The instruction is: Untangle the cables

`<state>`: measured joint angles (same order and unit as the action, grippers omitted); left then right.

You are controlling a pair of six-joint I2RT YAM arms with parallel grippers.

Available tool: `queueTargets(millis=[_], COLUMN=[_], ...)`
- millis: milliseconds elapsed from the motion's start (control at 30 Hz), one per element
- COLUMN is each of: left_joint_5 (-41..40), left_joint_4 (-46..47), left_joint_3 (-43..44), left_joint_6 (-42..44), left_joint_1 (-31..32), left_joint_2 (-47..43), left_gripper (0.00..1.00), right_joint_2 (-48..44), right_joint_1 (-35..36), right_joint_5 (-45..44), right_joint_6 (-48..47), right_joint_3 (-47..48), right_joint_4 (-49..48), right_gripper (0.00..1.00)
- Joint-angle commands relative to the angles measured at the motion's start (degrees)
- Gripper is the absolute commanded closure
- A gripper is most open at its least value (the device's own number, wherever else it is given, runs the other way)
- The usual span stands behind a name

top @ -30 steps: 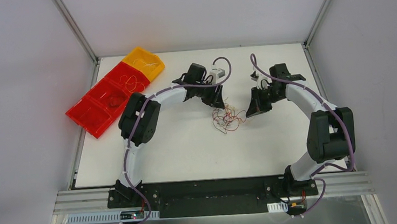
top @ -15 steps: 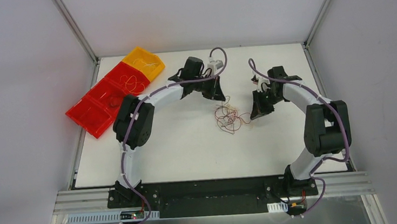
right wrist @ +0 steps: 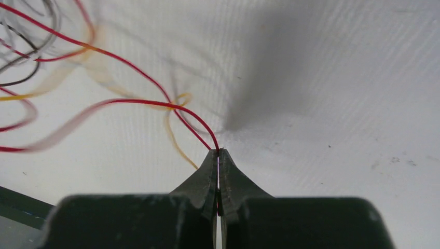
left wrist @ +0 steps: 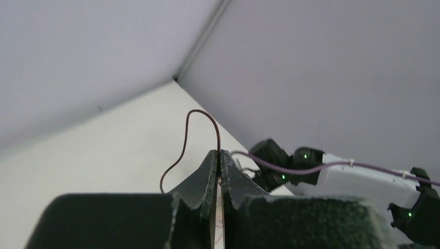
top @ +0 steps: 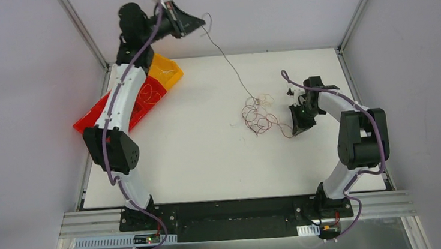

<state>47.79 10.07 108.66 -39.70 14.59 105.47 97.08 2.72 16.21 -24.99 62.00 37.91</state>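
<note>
A tangle of thin red, orange and dark cables lies on the white table right of centre. My left gripper is raised high at the back left, shut on a dark brown cable that stretches taut down to the tangle; its curled end shows above the closed fingers in the left wrist view. My right gripper is low at the tangle's right side, shut on red cables that run to the left. An orange strand lies beside them.
A row of red bins and an orange bin lies at the table's back left, with thin wires inside. Grey enclosure walls and metal corner posts surround the table.
My left arm has swung up and to the back left, pulling the dark cable out of the tangle into a long taut line. My right gripper has dropped slightly and stayed by the tangle.
</note>
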Motion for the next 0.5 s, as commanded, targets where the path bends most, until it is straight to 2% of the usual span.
queueTargets(millis=[0,100,467], left_joint_5=[0.9,0.1,-4.2], left_joint_4=[2.3,2.8,6.9], left_joint_3=[11.7,15.8,22.6], left_joint_6=[-2.2,-3.1,-10.7], left_joint_1=[-8.3,-13.8,-31.7], left_joint_2=[-3.6,-4.6,-8.2], left_gripper=[1.0,1.0,1.0], right_joint_2=[0.4,0.7,6.7], right_joint_1=[-2.3,-3.5,-8.2], right_joint_5=[-4.1,-5.0,-10.9], right_joint_6=[-5.1,-6.5,-11.0], right_joint_3=[0.2,0.8,3.2], right_joint_4=[3.9,5.1,6.9], right_gripper=[1.0,1.0,1.0])
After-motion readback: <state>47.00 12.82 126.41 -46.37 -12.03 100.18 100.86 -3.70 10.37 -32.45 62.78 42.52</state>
